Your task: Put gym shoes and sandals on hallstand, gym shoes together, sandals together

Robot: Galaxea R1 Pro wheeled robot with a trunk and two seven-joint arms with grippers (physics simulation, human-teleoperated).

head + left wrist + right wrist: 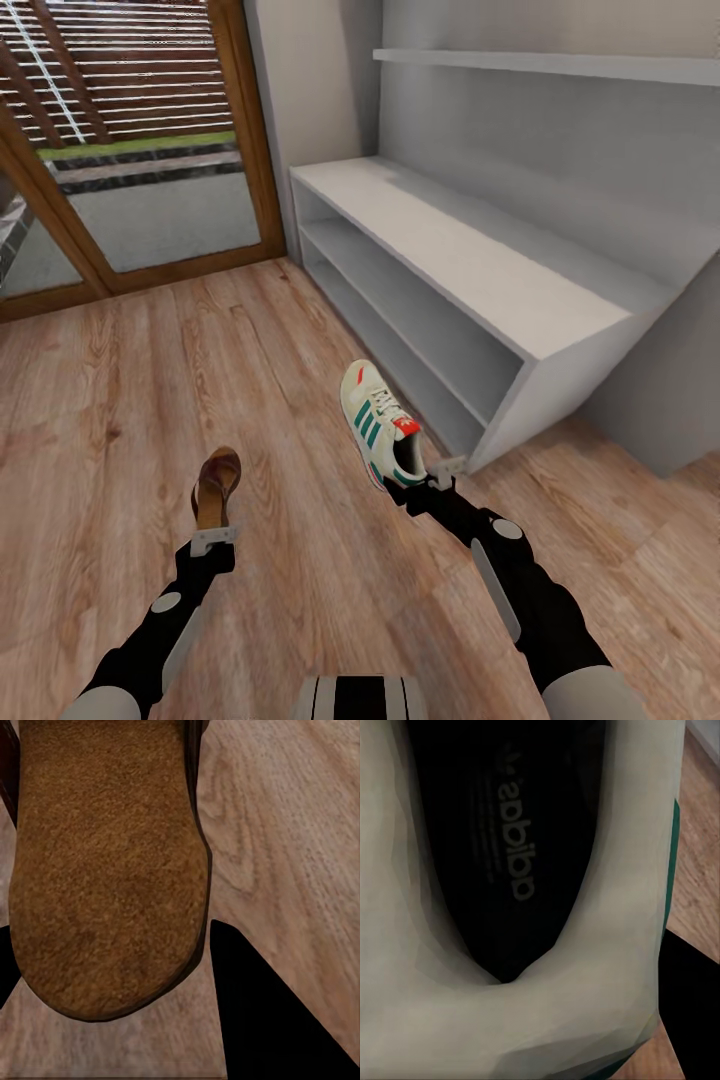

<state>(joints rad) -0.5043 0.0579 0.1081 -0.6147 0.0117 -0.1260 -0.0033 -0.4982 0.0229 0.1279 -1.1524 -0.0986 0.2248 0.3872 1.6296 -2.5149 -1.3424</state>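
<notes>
Ahead of the left end effector (213,538), a sandal (217,486) sticks out heel-first in its grip, above the floor (120,400); the fingers are visible on either side of the heel. At the right end effector (437,478), a sneaker (380,424) is clamped by its heel, toe pointing away. Close up, its dark insole fills the right wrist view and the fingers are cut off. Just beyond the sneaker stands the hallstand (480,270), shelves bare.
</notes>
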